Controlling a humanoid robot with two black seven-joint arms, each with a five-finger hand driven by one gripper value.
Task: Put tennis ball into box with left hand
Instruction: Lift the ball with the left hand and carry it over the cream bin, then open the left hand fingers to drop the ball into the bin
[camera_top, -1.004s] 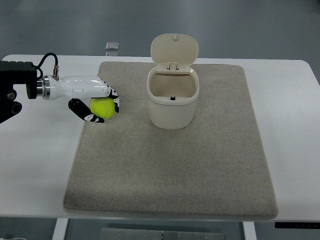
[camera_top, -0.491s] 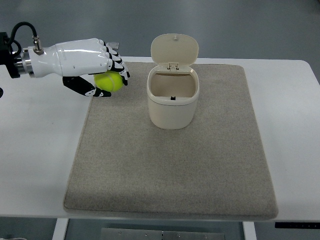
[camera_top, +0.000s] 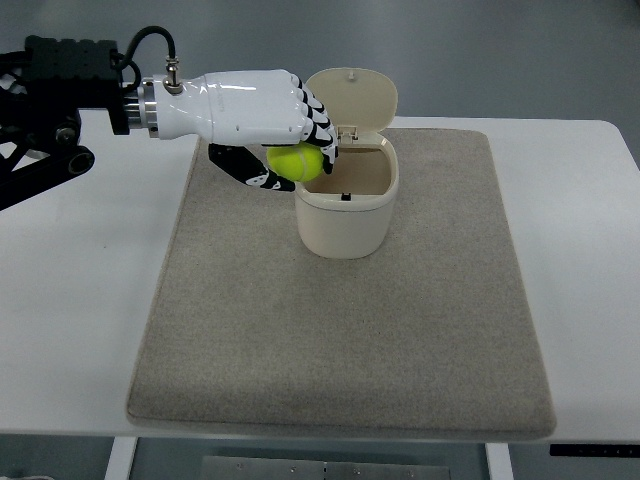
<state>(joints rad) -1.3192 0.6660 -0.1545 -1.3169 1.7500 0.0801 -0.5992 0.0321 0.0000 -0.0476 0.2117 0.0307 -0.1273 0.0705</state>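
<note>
Entry, top view. Your left hand (camera_top: 262, 125) came in from the picture's left edge, its white shell and black-jointed fingers (camera_top: 318, 118) curled around the tennis ball (camera_top: 296, 162). Grip was closed on the ball: fingers wrapped over its top and far side, thumb (camera_top: 243, 168) underneath on the near-left side. The ball showed yellow-green between them and was held clear of the mat (camera_top: 340, 300).

Position relative to the box (camera_top: 345, 205): the ball sat at the box's left rim, overlapping the rim edge in the picture and partly over the opening. You could not tell from this single view whether the ball touched the rim. The fingertips reached over the box's left rear corner, close to the hinge.

The box was cream, upright, with its flip lid (camera_top: 353, 93) standing open behind the opening. The interior looked empty, with a small dark mark at the front rim. The box stood on the grey mat, toward the mat's far edge, and the mat lay on the white worktop (camera_top: 80, 300).

Your right hand was out of view.
</note>
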